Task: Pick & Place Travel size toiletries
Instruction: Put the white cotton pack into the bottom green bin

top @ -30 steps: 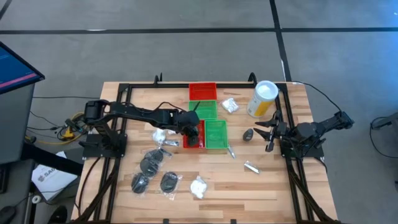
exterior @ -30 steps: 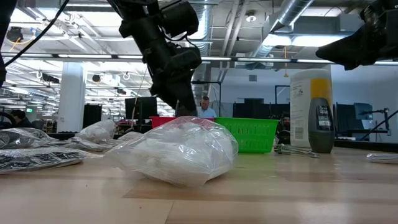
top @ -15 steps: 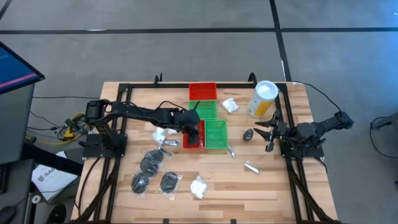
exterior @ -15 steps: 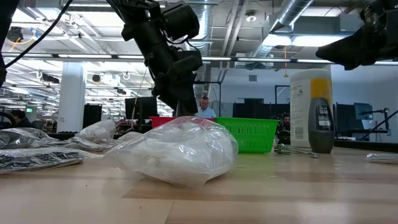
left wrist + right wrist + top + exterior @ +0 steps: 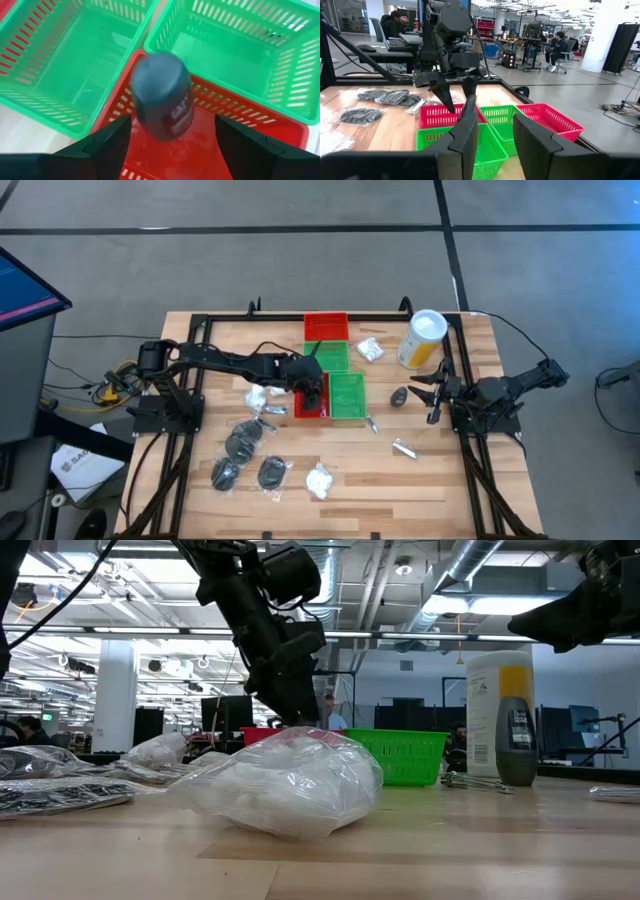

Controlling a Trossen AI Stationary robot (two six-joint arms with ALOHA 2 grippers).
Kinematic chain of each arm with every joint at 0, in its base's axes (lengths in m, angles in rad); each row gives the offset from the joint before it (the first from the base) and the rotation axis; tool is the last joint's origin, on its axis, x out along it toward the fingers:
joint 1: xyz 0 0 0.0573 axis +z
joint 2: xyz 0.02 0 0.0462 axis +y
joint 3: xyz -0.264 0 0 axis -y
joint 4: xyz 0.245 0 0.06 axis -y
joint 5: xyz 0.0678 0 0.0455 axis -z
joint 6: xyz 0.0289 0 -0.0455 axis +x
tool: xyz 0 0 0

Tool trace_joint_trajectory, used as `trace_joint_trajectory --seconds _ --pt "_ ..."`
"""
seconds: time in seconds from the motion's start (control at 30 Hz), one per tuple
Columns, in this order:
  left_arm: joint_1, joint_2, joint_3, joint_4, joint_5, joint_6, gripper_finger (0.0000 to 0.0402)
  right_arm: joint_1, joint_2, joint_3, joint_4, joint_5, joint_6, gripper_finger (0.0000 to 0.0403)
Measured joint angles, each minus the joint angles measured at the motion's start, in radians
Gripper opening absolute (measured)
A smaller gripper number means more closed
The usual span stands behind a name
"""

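A dark rounded bottle [image 5: 162,95] sits in the red tray [image 5: 215,145], blurred, between spread fingers. On the table's left side lie four bagged dark discs [image 5: 245,443], one white lump [image 5: 259,397] beside the trays and another [image 5: 320,480] near the front edge. A clear packet [image 5: 370,349] lies by the far trays, a dark bottle [image 5: 398,396] right of them, and a thin pale packet [image 5: 405,448] farther front.
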Motion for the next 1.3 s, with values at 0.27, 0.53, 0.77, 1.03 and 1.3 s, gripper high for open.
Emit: trace_joint_trajectory --seconds 0.27,0.53,0.77,1.03,1.3 --pt "0.000 -0.008 0.000 -0.004 0.000 0.021 0.0278 0.000 0.000 0.000 0.000 0.000 0.000 0.0115" --pt "0.000 -0.092 0.001 -0.059 -0.010 0.061 0.0278 0.000 0.000 0.000 0.000 0.000 0.000 0.0115" --pt "0.000 -0.152 -0.011 -0.223 -0.078 -0.007 0.0278 0.000 0.001 0.000 -0.001 0.000 0.001 0.0115" --pt "0.000 -0.305 -0.176 -0.243 -0.077 -0.147 0.0278 0.001 0.001 0.000 -0.001 -0.002 0.001 0.0115" --pt "-0.038 -0.506 -0.354 -0.251 -0.077 -0.348 0.0278 0.001 0.001 0.000 -0.001 -0.002 0.001 0.0115"
